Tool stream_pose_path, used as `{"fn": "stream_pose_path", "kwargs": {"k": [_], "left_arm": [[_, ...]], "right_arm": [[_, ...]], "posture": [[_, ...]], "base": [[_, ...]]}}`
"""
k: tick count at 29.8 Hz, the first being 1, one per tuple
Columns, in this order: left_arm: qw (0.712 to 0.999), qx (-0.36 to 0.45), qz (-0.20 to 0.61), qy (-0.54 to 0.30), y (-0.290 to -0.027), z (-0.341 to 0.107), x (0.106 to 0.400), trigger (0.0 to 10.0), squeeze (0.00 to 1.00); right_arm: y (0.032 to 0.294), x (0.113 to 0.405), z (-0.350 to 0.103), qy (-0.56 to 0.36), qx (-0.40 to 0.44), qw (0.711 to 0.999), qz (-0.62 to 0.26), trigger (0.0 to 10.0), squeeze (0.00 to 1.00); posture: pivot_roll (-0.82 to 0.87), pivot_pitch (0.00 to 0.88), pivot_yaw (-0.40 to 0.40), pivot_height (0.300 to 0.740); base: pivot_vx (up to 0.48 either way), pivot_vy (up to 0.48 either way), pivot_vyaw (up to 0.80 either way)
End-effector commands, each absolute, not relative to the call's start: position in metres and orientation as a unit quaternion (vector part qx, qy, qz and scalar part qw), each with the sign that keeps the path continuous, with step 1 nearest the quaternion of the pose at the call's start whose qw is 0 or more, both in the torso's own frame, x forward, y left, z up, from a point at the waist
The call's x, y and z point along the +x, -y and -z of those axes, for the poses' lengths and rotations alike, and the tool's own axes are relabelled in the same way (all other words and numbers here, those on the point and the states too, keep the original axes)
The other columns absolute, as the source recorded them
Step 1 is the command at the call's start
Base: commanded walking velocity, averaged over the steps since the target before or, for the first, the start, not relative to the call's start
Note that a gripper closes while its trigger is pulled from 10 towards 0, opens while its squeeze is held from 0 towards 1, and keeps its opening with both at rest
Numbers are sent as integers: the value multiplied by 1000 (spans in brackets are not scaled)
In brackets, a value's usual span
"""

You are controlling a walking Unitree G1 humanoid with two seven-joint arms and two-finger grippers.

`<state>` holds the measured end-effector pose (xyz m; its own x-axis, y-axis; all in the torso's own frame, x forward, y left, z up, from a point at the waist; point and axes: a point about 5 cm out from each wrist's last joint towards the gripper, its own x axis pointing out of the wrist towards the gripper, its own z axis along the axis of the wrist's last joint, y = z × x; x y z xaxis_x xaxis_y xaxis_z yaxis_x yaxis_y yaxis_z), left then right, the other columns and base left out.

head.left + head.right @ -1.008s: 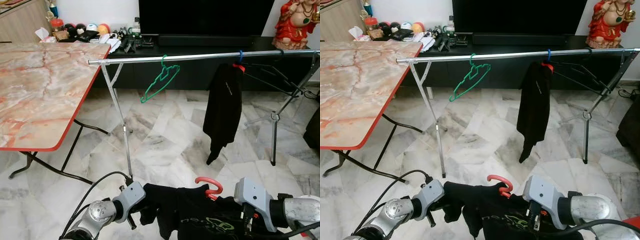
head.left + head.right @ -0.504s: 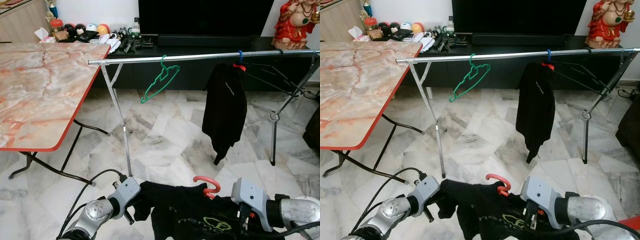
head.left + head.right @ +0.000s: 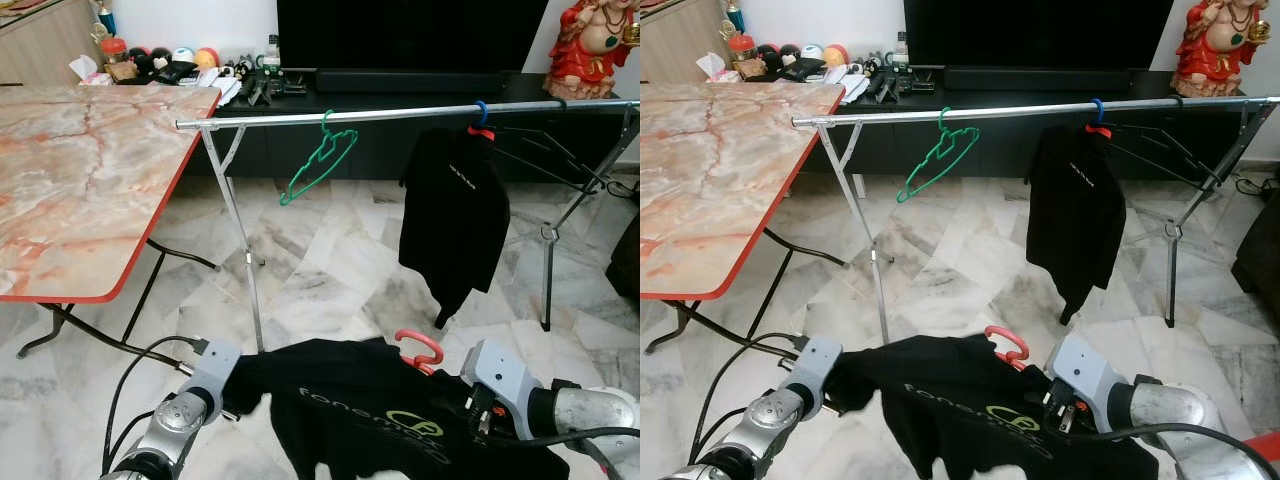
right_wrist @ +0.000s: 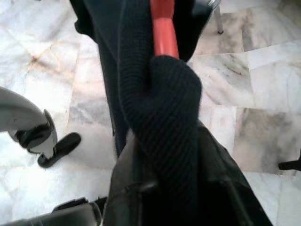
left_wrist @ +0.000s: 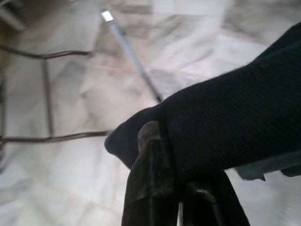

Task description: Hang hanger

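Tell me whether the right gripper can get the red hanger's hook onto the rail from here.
Probably not yet. The right gripper holds the red hanger low, though well clear of the floor, with the rail well above and ahead. Nothing blocks the stretch between the green hanger and the hung shirt.

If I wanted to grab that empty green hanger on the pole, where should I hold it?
Probably the long bottom bar of the green hanger, reached from the front, the side facing the camera. It hangs tilted from the silver rail with nothing on it, so that bar is bare with open air around it. Then lift up so the hook clears the rail.
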<state>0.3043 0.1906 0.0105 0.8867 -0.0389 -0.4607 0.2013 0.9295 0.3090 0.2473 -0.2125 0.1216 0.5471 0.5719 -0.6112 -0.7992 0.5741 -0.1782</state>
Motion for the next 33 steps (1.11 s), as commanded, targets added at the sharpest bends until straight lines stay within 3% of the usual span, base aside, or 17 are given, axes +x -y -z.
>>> {"fn": "stream_pose_path", "kwargs": {"k": [1, 8, 10, 11, 16, 19, 22, 23, 27, 28, 29, 31, 33], "left_arm": [[950, 178, -24, -257, -221, -7, 297, 0, 0], [933, 199, 11, -300, -213, 4, 291, 0, 0], [925, 202, 46, -317, -206, 9, 287, 0, 0], [906, 223, 124, -336, -193, 16, 281, 0, 0], [864, 267, 232, -357, -177, 25, 273, 0, 0], [848, 251, 271, -381, -174, 25, 271, 0, 0], [845, 266, 285, -366, -175, 16, 280, 0, 0], [852, 263, 277, -359, -174, 13, 284, 2078, 0], [865, 230, 287, -342, -167, 5, 291, 2549, 0], [867, 197, 314, -332, -159, 2, 292, 10000, 0], [867, 197, 314, -332, -159, 2, 292, 10000, 0], [871, 197, 339, -295, -154, -5, 295, 10000, 0], [871, 199, 339, -294, -155, -6, 296, 10000, 0]], "right_arm": [[227, 257, -128, -251, -239, 872, -344, 10000, 0], [239, 290, -143, -197, -176, 945, -195, 10000, 0], [242, 298, -150, -173, -144, 961, -158, 10000, 0], [241, 302, -155, -160, -114, 969, -147, 10000, 0], [236, 303, -155, -160, -107, 969, -157, 10000, 0], [235, 303, -151, -169, -116, 965, -162, 10000, 0], [230, 302, -147, -179, -121, 960, -180, 10000, 0], [228, 301, -145, -183, -130, 955, -192, 10000, 0], [228, 300, -139, -196, -147, 946, -212, 10000, 0], [226, 296, -135, -208, -155, 934, -246, 10000, 0], [226, 296, -135, -208, -155, 934, -246, 10000, 0], [220, 282, -126, -231, -188, 897, -327, 10000, 0], [220, 281, -124, -233, -192, 893, -334, 10000, 0]], "posture": [[-43, 86, 29, 740], [-33, 84, 26, 740], [-32, 83, 26, 740], [-31, 85, 24, 740], [-28, 85, 22, 740], [-25, 87, 19, 740], [-26, 89, 18, 740], [-23, 89, 17, 740], [-27, 91, 17, 740], [-29, 94, 15, 740], [-29, 94, 15, 740], [-28, 95, 11, 740], [-28, 95, 11, 740]], "base": [[0, 0, 0], [0, 0, 0], [0, 0, 0], [0, 0, 0], [0, 0, 0], [0, 0, 0], [0, 0, 0], [0, 0, 0], [0, 0, 0], [0, 0, 0], [0, 0, 0], [0, 0, 0], [0, 0, 0]]}}
